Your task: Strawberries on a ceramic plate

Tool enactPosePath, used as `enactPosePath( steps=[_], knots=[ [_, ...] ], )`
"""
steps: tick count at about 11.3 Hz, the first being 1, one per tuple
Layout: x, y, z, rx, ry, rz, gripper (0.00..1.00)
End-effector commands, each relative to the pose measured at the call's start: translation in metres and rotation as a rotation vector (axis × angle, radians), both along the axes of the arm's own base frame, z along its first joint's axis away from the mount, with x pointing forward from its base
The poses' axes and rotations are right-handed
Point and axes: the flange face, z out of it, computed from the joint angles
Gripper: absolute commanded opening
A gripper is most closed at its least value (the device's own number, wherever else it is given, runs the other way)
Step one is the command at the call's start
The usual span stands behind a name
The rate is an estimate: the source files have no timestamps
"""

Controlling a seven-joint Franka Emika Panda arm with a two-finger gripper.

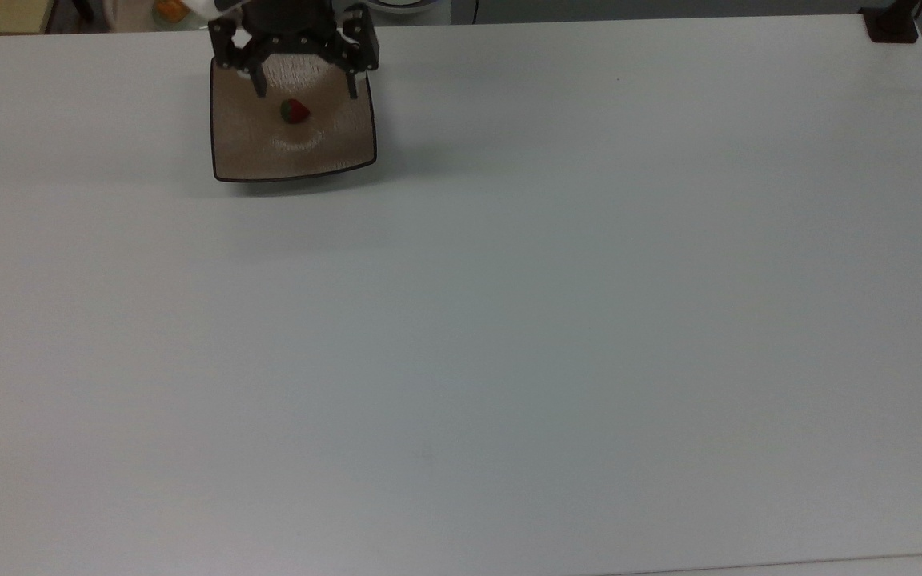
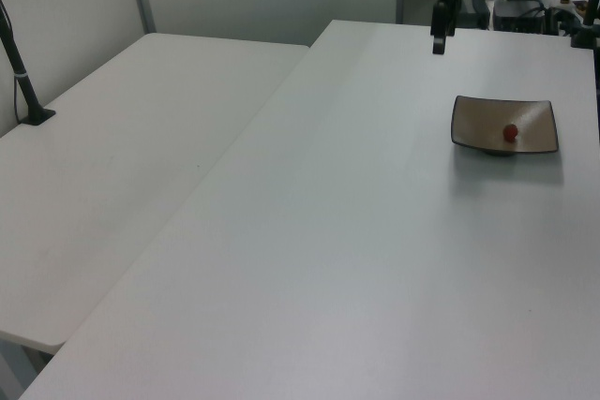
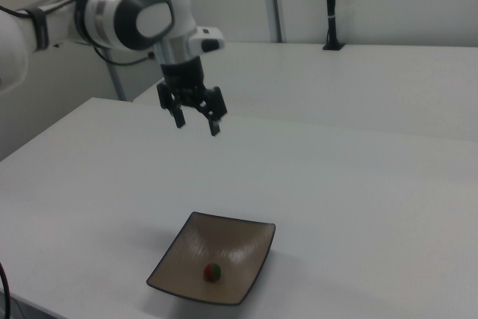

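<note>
Top view: the ceramic plate (image 1: 293, 152) sits near the far edge of the white table (image 1: 509, 320), toward the top view's left. The strawberry (image 1: 294, 111) lies on the plate's inner surface, a little above the plate's middle as the frame shows it, red with a green patch on one side. The gripper (image 1: 304, 86) hangs over the plate's far edge, its two dark fingers (image 1: 258, 84) spread wide with nothing between them; the berry lies in line with the gap but lower down, not touched. The arm above the gripper is cut off by the frame's top edge, and the plate's far rim is partly hidden behind the gripper body.

In the right view the gripper (image 3: 197, 123) is plainly high above the table, well apart from the plate (image 3: 224, 248), fingers parted and pointing downward. The berry (image 3: 212, 272) rests in the plate's hollow toward the near side, and the white arm (image 3: 142, 16) runs off the right view's left edge.

In the left view the plate (image 2: 530, 114) holds the berry (image 2: 510, 133) as a small red dot; its leafy cap cannot be made out. The gripper (image 2: 438, 42) is seen edge-on there, so the finger gap is hidden, and the arm is cut off at the top.
</note>
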Motion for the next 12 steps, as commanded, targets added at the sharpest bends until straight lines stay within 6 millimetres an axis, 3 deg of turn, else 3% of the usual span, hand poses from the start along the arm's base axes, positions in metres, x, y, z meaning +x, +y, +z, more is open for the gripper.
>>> enactPosePath(
  steps=[1, 5, 8, 12],
  knots=[
    [-0.011, 0.028, 0.048, 0.026, -0.025, -0.144, 1.00],
    [-0.024, 0.067, 0.071, 0.062, -0.014, -0.083, 1.00],
    [-0.021, 0.076, 0.071, 0.082, -0.049, -0.034, 1.00],
    [-0.015, 0.071, 0.070, 0.118, -0.099, 0.114, 1.00]
  ],
)
